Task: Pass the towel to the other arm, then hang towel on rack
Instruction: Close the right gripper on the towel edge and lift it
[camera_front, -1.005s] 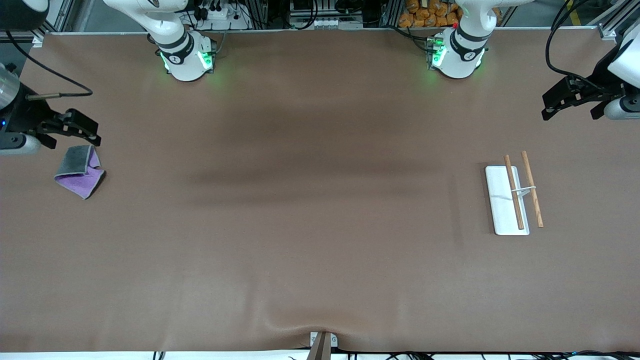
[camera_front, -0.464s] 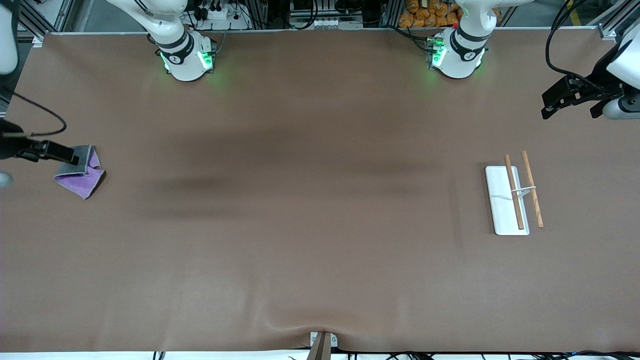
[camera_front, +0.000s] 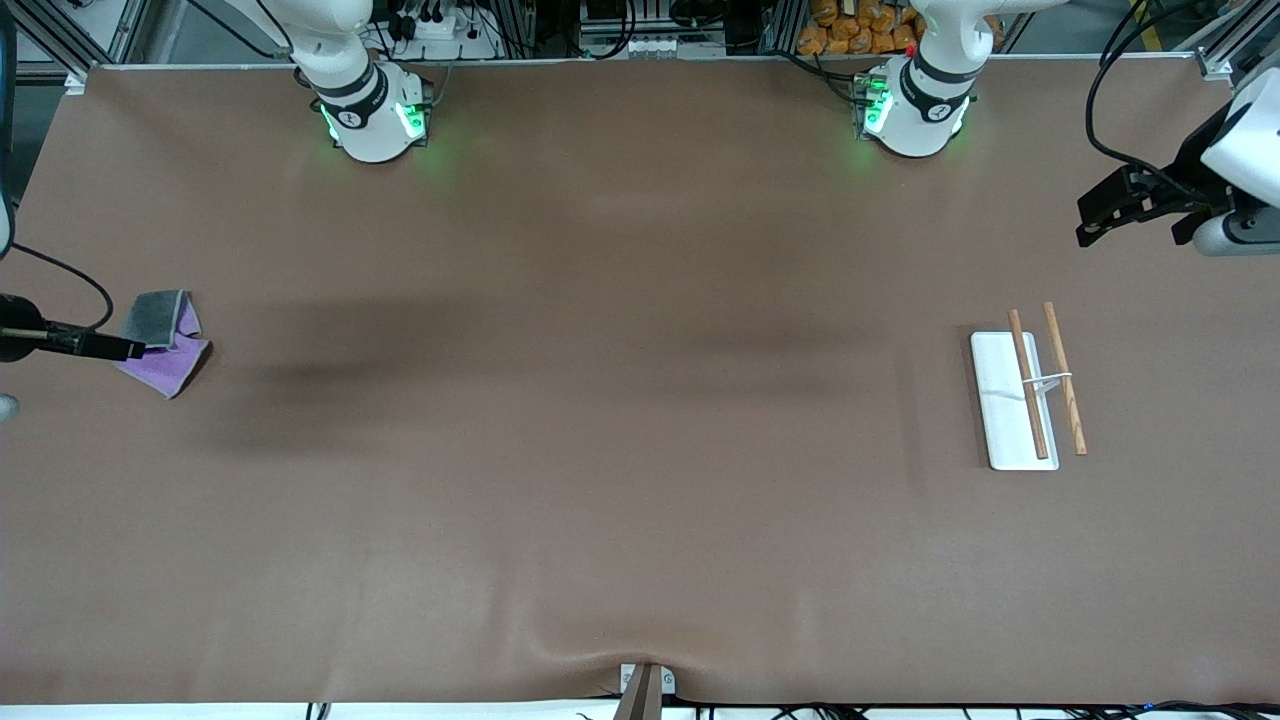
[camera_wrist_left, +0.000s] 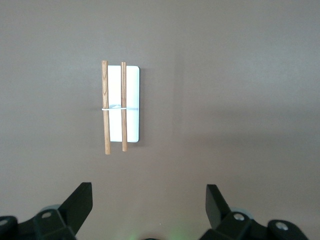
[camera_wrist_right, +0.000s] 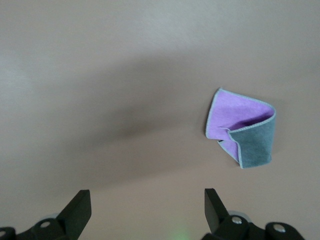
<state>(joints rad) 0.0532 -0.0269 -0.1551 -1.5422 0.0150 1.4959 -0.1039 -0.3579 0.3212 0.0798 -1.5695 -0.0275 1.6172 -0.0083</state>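
The towel (camera_front: 160, 342), purple with a dark grey flap folded over, lies on the table at the right arm's end; it also shows in the right wrist view (camera_wrist_right: 242, 132). My right gripper (camera_front: 125, 349) hangs open and empty above the table beside the towel; in its wrist view (camera_wrist_right: 147, 200) the towel lies off to one side, outside the jaws. The rack (camera_front: 1030, 385), a white plate with two brown rods, stands at the left arm's end and shows in the left wrist view (camera_wrist_left: 120, 107). My left gripper (camera_front: 1100, 215) waits open and empty over the table near the rack (camera_wrist_left: 149, 195).
The brown table mat (camera_front: 620, 400) is bare between towel and rack. The two arm bases (camera_front: 375, 115) (camera_front: 910, 110) stand along the edge farthest from the front camera. A small clamp (camera_front: 645, 685) sits at the nearest edge.
My right gripper has swung from over the table just past the towel to over the towel's edge, turning edge-on to the front camera. My left gripper shifted slightly. The towel has not moved.
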